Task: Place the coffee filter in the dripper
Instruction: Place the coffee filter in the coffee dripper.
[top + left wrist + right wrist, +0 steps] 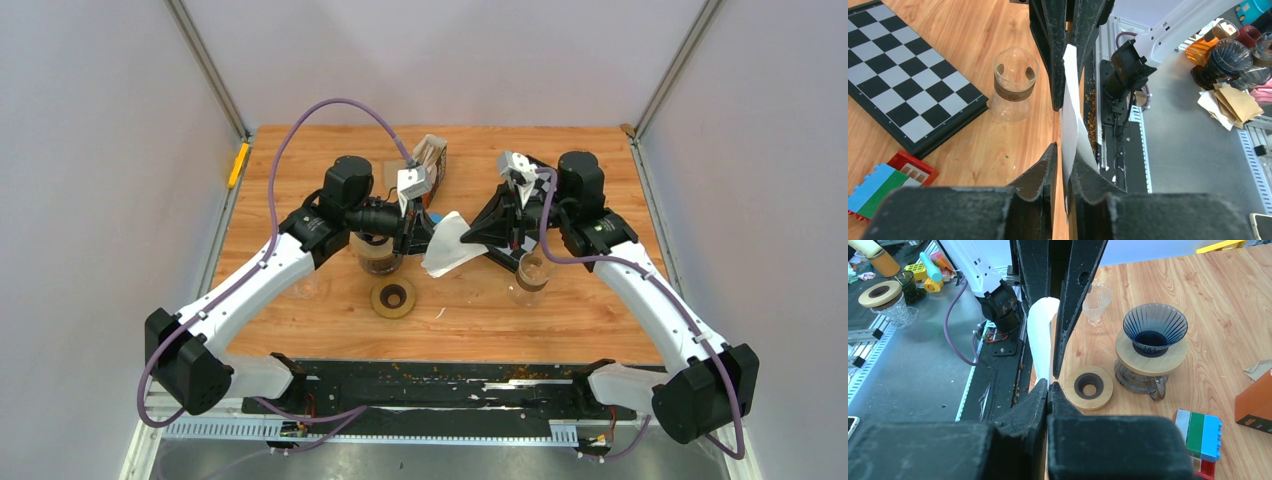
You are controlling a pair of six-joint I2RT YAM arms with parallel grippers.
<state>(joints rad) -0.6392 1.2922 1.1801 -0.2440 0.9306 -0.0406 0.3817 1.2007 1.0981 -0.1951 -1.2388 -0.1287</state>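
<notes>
Paper filter (444, 244) pinched between both claws above mid-worktop (600, 320).
Left claw (1064, 135) and right claw (1050, 360) are clenched on it; opposing pulls could tear it before the dripper (1154, 330) is reached.

Seen from above, a coffee filter (444, 244) is held up over the middle of the table (600, 160), between the left gripper (430, 232) on its left and the right gripper (472, 236) on its right. The dripper (378, 250) is set on a glass server just left of the filter, beneath the left gripper. A wooden ring (392, 298) lies in front of the dripper. A glass carafe (530, 277) stands to the right, under the right arm. A box (432, 160) is placed behind the left gripper.
</notes>
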